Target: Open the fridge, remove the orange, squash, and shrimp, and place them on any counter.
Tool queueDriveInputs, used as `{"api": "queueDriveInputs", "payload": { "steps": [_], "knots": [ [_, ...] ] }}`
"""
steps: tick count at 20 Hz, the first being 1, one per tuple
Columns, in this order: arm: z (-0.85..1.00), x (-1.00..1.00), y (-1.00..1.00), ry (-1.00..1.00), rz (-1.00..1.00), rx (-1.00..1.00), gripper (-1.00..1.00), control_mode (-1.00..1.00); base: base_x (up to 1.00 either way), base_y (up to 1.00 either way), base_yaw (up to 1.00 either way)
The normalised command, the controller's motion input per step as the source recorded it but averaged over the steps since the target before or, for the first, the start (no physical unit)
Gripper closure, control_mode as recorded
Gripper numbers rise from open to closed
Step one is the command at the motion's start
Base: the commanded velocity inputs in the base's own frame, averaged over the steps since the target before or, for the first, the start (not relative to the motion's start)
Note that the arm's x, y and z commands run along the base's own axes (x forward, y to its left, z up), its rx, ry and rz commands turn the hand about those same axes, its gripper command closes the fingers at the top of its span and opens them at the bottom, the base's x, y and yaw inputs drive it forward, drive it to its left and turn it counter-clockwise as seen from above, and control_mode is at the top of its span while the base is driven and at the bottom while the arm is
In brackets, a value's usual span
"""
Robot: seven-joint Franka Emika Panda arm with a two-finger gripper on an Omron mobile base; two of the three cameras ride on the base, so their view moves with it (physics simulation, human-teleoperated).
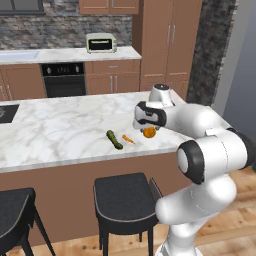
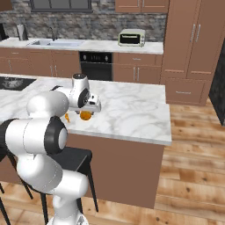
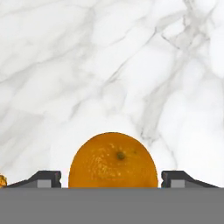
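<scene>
On the white marble surface [image 1: 60, 127] in the left base view, three foods lie in a short row near its front edge. Furthest left is the dark green squash [image 1: 114, 140], lying slantwise from 11 to 5 o'clock. Just beside it, at its 3 o'clock and apart from it, is the thin orange shrimp [image 1: 128, 139]. Next, at the shrimp's 2 o'clock, sits the orange [image 1: 149, 132], directly under the hand [image 1: 148, 126].

In the right base view the orange [image 2: 85, 115] shows beneath the hand [image 2: 88, 110], with a sliver of the shrimp [image 2: 67, 117] at its 9 o'clock, partly hidden by the arm.

In the hand view the orange [image 3: 113, 161] rests on the marble between the two dark fingertips [image 3: 43, 179], with a clear gap on each side. The hand [image 3: 111, 179] is spread wide and grips nothing; the fruit stands free on the surface [image 3: 131, 52]. A tiny orange speck at the left edge, at 8 o'clock, may be the shrimp, but it is too small to tell.

Behind the island, a toaster oven [image 1: 101, 42] stands on the back-wall counter at 12 o'clock. Two dark stools [image 1: 125, 197] stand in front of the island.
</scene>
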Motion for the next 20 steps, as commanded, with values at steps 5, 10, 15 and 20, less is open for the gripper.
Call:
{"api": "queueDriveInputs", "payload": {
  "steps": [5,10,15,20],
  "knots": [
    [-0.03,0.06,0.10,-0.08,0.09,0.00,-1.00,-1.00,0.00,0.00,0.00],
    [0.52,-0.29,0.09,-0.13,0.02,0.00,-1.00,-1.00,0.00,0.00,0.00],
    [1.00,-0.64,-0.02,-0.06,0.00,0.00,-1.00,-1.00,0.00,0.00,0.00],
    [1.00,-0.45,-0.12,-0.01,0.00,0.00,-1.00,-1.00,0.00,0.00,0.00]
  ]
}}
